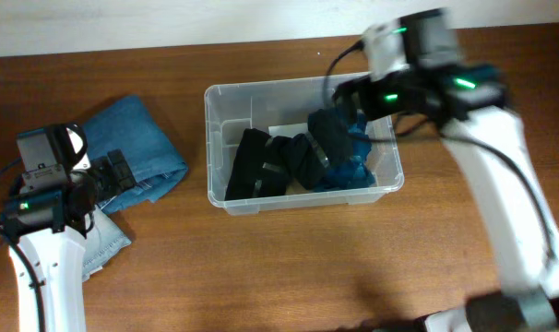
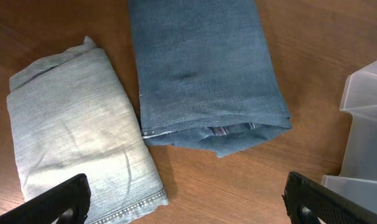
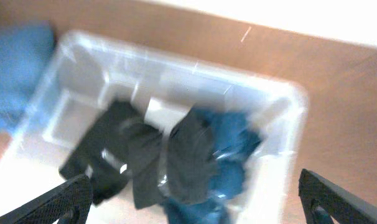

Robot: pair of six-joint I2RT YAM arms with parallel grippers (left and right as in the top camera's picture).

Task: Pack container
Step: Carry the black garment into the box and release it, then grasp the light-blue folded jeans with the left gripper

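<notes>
Your left gripper point(image 2: 187, 180), fingers spread wide and empty, hangs over two folded pairs of jeans at the left of the table; the darker pair point(image 2: 201, 74) runs lengthwise away from the fingers, with the pale pair point(image 2: 76, 130) beside it. The container point(image 1: 208, 148) sits mid-table, long axis left to right, its short left wall just right of the darker jeans, but I judge the right arm nearer. Your right gripper point(image 3: 195, 180), also wide and empty, hovers over the container's far right end, above the clothes point(image 1: 289, 161) inside.
</notes>
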